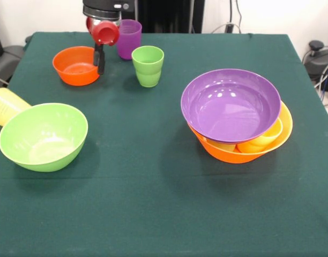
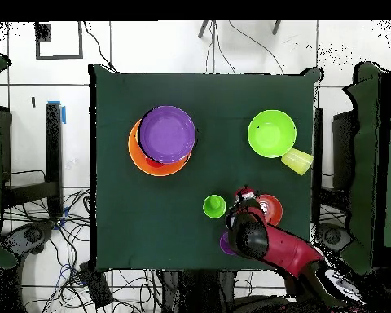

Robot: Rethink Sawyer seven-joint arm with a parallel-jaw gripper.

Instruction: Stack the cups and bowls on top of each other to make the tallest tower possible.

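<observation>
My gripper hangs at the right rim of the small orange bowl at the far left; in the overhead view the gripper is beside that bowl. The purple cup stands upright just behind it, and the lime green cup stands upright to its right. The wide purple bowl rests tilted in the yellow-orange bowl, with a yellow-orange cup showing under its rim. The lime green bowl sits near left, with the pale yellow cup lying on its side against it.
A dark green cloth covers the table. The arm reaches in over the table's edge and partly hides the purple cup in the overhead view. Cables and stands lie on the floor around the table.
</observation>
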